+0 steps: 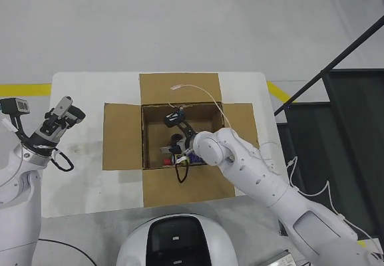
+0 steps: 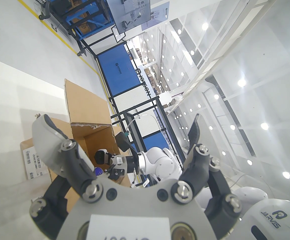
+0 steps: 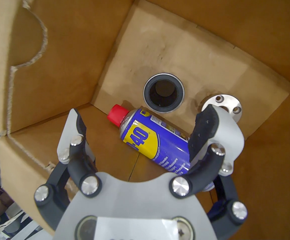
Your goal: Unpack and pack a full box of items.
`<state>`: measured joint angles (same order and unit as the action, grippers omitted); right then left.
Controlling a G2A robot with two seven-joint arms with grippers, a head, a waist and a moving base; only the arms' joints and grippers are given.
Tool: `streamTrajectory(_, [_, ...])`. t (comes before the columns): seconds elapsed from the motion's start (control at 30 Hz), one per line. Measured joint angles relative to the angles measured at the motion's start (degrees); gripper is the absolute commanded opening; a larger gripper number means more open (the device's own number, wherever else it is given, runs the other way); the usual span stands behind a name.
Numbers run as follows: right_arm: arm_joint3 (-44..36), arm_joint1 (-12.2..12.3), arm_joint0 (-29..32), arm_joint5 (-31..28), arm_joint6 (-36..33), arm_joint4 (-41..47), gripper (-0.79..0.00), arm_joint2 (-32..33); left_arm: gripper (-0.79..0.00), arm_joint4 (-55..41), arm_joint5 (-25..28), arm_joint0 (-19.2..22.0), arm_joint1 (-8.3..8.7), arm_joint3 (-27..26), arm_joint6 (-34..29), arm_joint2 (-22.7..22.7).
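Cardboard box (image 3: 67, 51): the blue spray can (image 3: 155, 143) at lower centre is framed by the spread, empty right gripper (image 3: 140, 114); its middle should be clamped crosswise.

The can (image 3: 157, 143) in the box (image 3: 59, 38) bears a large logo (image 3: 138, 137), blue letters and digits on a yellow shield, with lines of small white print beside it running toward the can's base. In the left wrist view, a white sticker (image 2: 34, 159) on a box flap carries barcodes and print too fine to read. Behind it, a blue panel (image 2: 117, 68) shows a white logo, a screen (image 2: 127, 3) shows white characters, and a pale poster (image 2: 163, 13) holds small print.
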<state>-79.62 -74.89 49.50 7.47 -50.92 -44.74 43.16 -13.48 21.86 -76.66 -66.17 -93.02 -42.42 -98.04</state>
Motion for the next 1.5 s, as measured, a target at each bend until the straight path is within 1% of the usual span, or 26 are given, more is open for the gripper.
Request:
streamTrajectory(0.17, [5.10,-1.67,-2.62,0.00,1.31,-0.66,0.000,-3.01,0.000,0.00,0.00,0.00,0.00,0.00,0.00,0.00])
streamTrajectory(0.4, [9.93,-3.44,-4.48,0.68,2.86,-0.15,0.000,-4.80,0.000,0.00,0.00,0.00,0.00,0.00,0.00,0.00])
streamTrajectory(0.43, [10.44,-3.66,-4.68,0.70,2.97,-0.04,-0.018,-4.97,0.000,0.00,0.00,0.00,0.00,0.00,0.00,0.00])
streamTrajectory(0.47, [11.15,-3.93,-4.93,0.69,3.04,0.06,-0.188,-5.20,0.000,0.00,0.00,0.00,0.00,0.00,0.00,0.00])
streamTrajectory(0.5, [11.72,-4.12,-5.13,0.59,3.01,0.14,-0.419,-5.38,0.000,0.00,0.00,0.00,0.00,0.00,0.00,0.00])
streamTrajectory(0.53, [12.31,-4.32,-5.34,0.47,2.91,0.22,-0.551,-5.55,0.000,0.00,0.00,0.00,0.00,0.00,0.00,0.00])
streamTrajectory(0.57, [13.15,-4.57,-5.65,0.48,2.66,0.16,-0.665,-5.80,0.000,0.00,0.00,0.00,0.00,0.00,0.00,0.00])
streamTrajectory(0.63, [14.16,-4.96,-6.11,0.77,2.40,0.02,-0.785,-6.14,0.000,0.00,0.00,0.00,0.00,0.00,0.00,0.00])
streamTrajectory(0.73, [15.31,-5.54,-6.52,1.56,2.68,0.21,-0.785,-6.29,0.000,0.00,0.00,0.00,0.00,0.00,0.00,0.00])
streamTrajectory(0.97, [16.12,-6.16,-6.68,0.99,3.35,-0.03,-0.785,-5.83,0.000,0.00,0.00,0.00,0.00,0.00,0.00,0.00])
streamTrajectory(1.1, [14.26,-6.04,-6.06,0.29,3.42,-0.49,-0.785,-5.03,0.000,0.00,0.00,0.00,0.00,0.00,0.00,0.00])
streamTrajectory(1.23, [7.57,-4.97,-3.57,1.45,2.41,-3.23,-0.785,-3.24,0.000,0.00,0.00,0.00,0.00,0.00,0.00,0.00])
streamTrajectory(1.5, [-13.87,-0.61,7.26,3.43,-3.10,-13.06,-0.785,5.21,0.000,0.00,0.00,0.00,0.00,0.00,0.00,0.00])
